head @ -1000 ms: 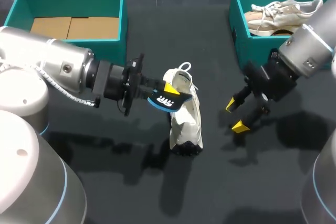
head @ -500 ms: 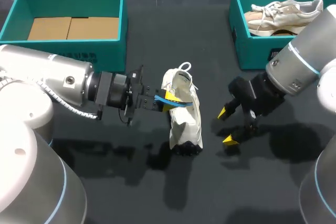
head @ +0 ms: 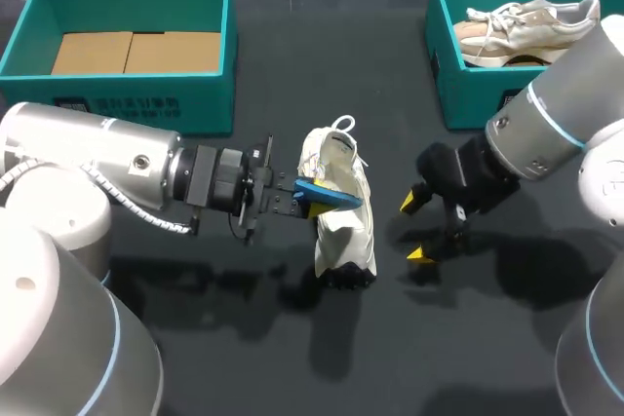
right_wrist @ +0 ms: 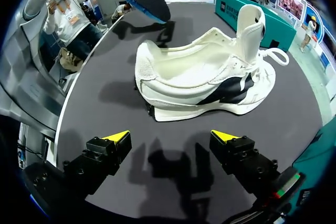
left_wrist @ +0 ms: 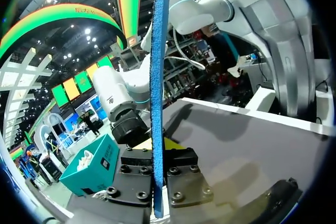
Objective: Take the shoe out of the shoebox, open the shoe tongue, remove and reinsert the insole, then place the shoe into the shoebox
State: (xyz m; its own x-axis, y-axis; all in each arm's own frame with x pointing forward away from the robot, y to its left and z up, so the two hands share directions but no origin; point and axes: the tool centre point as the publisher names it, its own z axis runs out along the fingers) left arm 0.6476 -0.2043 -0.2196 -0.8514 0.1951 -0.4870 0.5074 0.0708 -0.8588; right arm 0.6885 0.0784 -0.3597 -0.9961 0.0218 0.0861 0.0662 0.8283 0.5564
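I see the dark table point(head: 292, 358) filling the frame, with shadows under both arms. A teal shoebox point(head: 136, 104) with a cardboard floor sits at upper left. A second box point(head: 458, 94) at upper right holds a beige sneaker point(head: 517, 31). The white shoe point(head: 343, 221) stands mid-frame on its sole. My left gripper point(head: 310, 194) is clamped on the blue insole point(head: 327, 195) over the shoe. My right gripper point(head: 414, 228), spread wide and holding nothing, sits just right of the shoe.
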